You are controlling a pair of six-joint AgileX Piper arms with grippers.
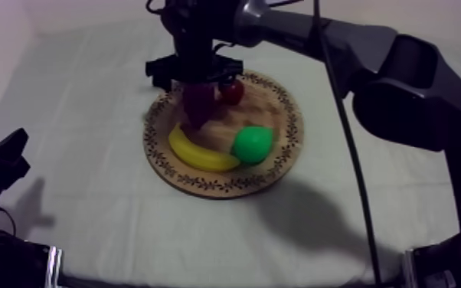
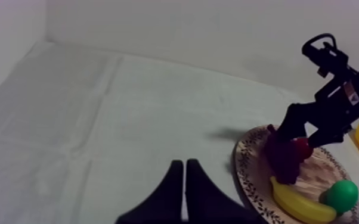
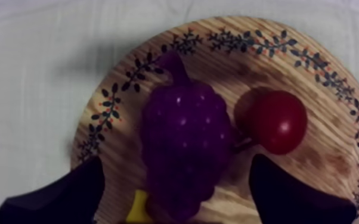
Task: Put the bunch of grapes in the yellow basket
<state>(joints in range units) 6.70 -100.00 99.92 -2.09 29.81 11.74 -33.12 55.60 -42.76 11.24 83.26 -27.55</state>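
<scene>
The right hand (image 1: 196,80) hung released over the bunch of grapes (image 1: 199,106), its fingers spread wide to either side and touching nothing. The grapes lay on the wooden board (image 1: 289,142), in the upper middle of the top view, just beside the small red fruit (image 1: 232,92). I judged them to be light, hard plastic, bumpy and probably slippery. A hold across the broad middle looked safest, clear of the red fruit. The left hand (image 2: 185,182) sat clenched on nothing over the counter (image 2: 98,119).
</scene>
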